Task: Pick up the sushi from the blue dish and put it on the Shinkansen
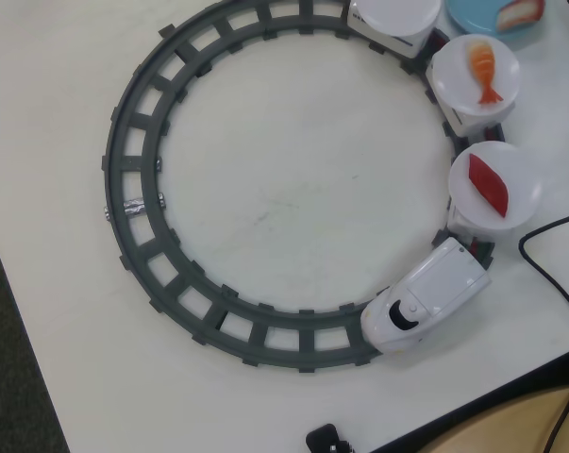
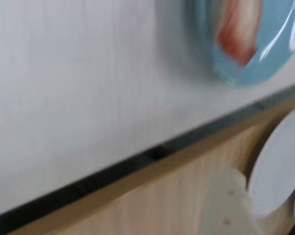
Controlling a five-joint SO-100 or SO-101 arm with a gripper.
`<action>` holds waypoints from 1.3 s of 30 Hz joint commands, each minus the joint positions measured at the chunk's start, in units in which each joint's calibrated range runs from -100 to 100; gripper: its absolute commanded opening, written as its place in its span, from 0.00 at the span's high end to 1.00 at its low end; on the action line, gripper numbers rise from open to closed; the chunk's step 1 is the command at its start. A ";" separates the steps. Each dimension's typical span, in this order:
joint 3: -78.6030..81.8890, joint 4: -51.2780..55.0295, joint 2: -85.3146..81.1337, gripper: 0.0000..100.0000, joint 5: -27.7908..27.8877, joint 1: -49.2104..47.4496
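Observation:
In the overhead view the blue dish (image 1: 473,14) lies at the top right edge with the sushi (image 1: 520,13) on it. The white Shinkansen (image 1: 426,300) stands on the grey ring track (image 1: 138,160) at the lower right, pulling cars topped by white plates. The rear plate (image 1: 393,14) is bare. My gripper is not in the overhead view. The wrist view is blurred: the blue dish (image 2: 220,58) with the sushi (image 2: 240,29) is at the top right. One cream-white finger (image 2: 226,203) shows at the bottom, far from the dish. The other finger is hidden.
The middle plate (image 1: 454,80) carries an orange shrimp piece (image 1: 485,68), the front plate (image 1: 520,179) a red slab (image 1: 488,184). A black cable (image 1: 548,264) runs at the right. The wrist view shows the table's dark edge (image 2: 137,159) and a round white shape (image 2: 279,166).

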 commanded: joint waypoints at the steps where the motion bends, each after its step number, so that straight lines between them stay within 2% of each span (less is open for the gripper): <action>1: -11.23 0.89 9.28 0.68 -0.29 -3.92; 8: -31.06 6.54 31.57 0.68 -0.34 -5.15; 19: -57.10 14.59 51.87 0.69 -0.18 -3.21; 28: -61.76 17.41 60.88 0.69 -0.44 -3.48; 35: -61.85 17.92 60.72 0.69 -0.71 -3.57; 39: -64.10 22.46 57.38 0.69 -0.81 -3.65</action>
